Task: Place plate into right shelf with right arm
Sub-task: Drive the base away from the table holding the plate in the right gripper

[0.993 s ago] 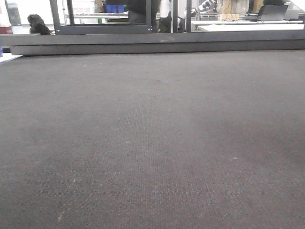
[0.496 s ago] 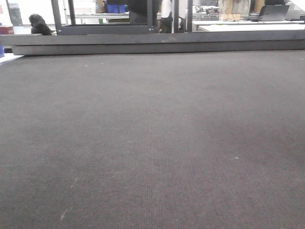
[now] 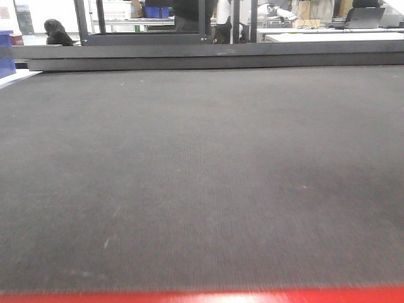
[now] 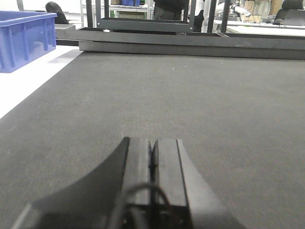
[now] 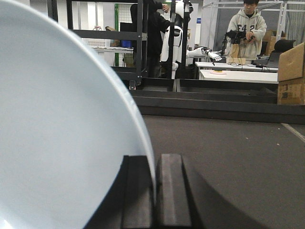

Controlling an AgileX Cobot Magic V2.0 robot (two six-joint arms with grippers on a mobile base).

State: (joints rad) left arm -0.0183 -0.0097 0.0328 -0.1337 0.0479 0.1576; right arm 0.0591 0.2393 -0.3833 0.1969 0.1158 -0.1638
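In the right wrist view my right gripper (image 5: 154,164) is shut on the rim of a pale blue plate (image 5: 57,143). The plate stands on edge and fills the left half of that view. In the left wrist view my left gripper (image 4: 152,148) is shut and empty, low over the dark mat (image 4: 190,95). A black metal shelf frame (image 5: 138,43) stands beyond the mat's far edge; it also shows in the front view (image 3: 151,25). Neither gripper nor the plate shows in the front view.
A blue plastic bin (image 4: 24,38) stands on the white surface at the far left. A raised dark ledge (image 3: 214,57) borders the mat's far side. A cardboard box (image 5: 290,62) sits at the right. A person (image 5: 245,28) stands behind a white table. A red strip (image 3: 202,297) runs along the front view's bottom edge.
The front view has shifted: the far ledge and shelf frame sit slightly further right, a blue bin edge has come in at the left, and a red strip has appeared at the bottom.
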